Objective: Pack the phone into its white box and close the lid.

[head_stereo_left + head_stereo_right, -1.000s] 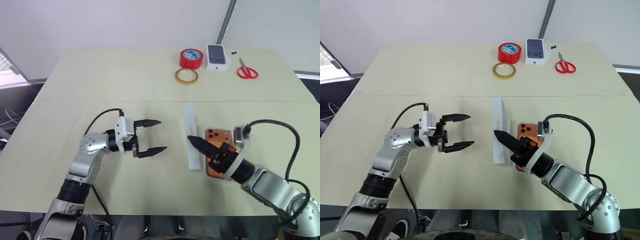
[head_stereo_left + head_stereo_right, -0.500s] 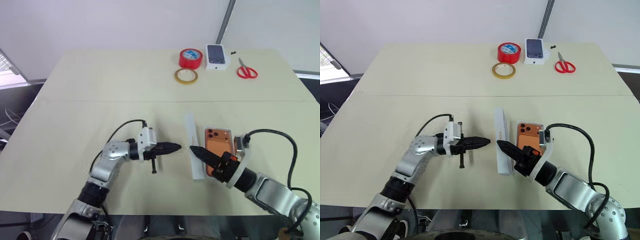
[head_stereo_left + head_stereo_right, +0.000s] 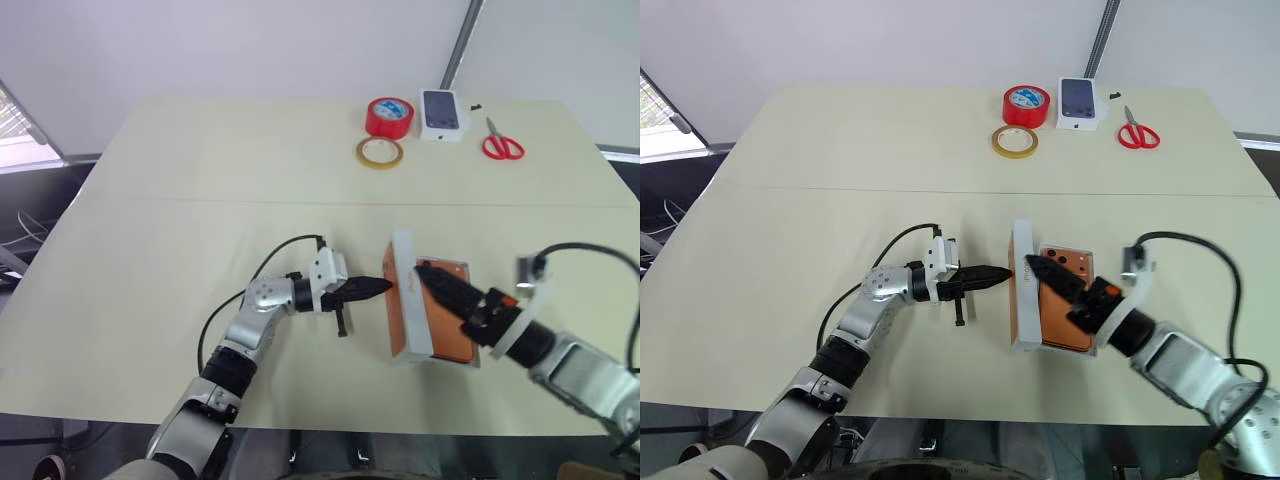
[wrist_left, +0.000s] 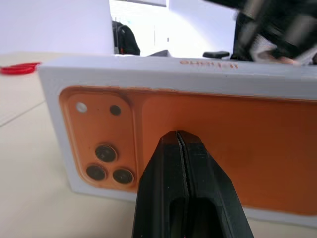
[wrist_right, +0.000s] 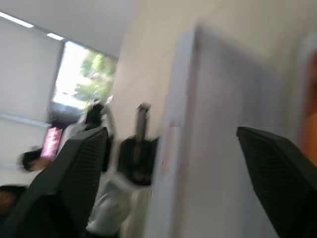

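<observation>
The wide cream-coloured table (image 3: 840,160) is lying mostly bare, with broad open room on the left half and in front of the arms. Along the far edge are sitting a red roll of tape (image 3: 1026,105), a flat tan tape ring (image 3: 1014,142), a small white box bearing a dark phone picture (image 3: 1081,103) and red-handled scissors (image 3: 1137,133), all well apart from the work.

Near the front edge, the lid (image 3: 1022,290), a white shell whose outer face carries an orange phone print, is standing tipped up on its long edge, just beside the flat orange phone (image 3: 1068,310), which is lying in the shallow white box (image 3: 1095,352).

The left gripper (image 3: 1002,272) is now pressing its tip against the lid's printed face with its jaws together; a second ago they were spread wide, well to the left. The right gripper (image 3: 437,281) is reaching over the phone with its jaws now apart, where they were closed before.
</observation>
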